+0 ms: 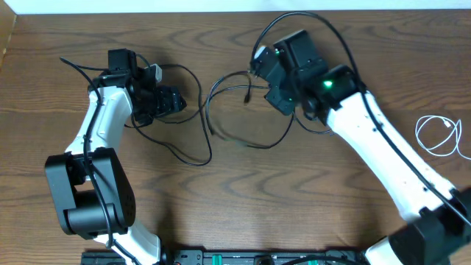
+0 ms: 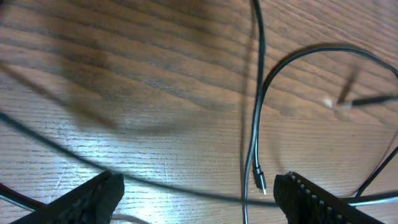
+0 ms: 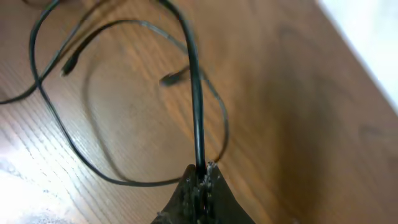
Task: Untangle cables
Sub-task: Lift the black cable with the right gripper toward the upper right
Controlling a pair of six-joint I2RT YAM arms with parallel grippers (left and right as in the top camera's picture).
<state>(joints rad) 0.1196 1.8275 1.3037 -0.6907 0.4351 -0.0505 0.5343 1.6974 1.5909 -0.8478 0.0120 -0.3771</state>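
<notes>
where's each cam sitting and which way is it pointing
overhead: fixed above the table, looking straight down; both arms show, with left gripper, right gripper, black cables and white cable.
left wrist: on the left arm, looking down at the wood between its open fingers; a plug end lies there.
right wrist: on the right arm, looking down past its shut fingers, which pinch a black cable.
shared: all three show black cable loops.

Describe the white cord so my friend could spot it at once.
Look at the wooden table from above and go to its far right edge, beyond the right arm. A thin white cable lies there in loose loops, alone. It is the only white one; the black cables sprawl tangled mid-table.
</notes>
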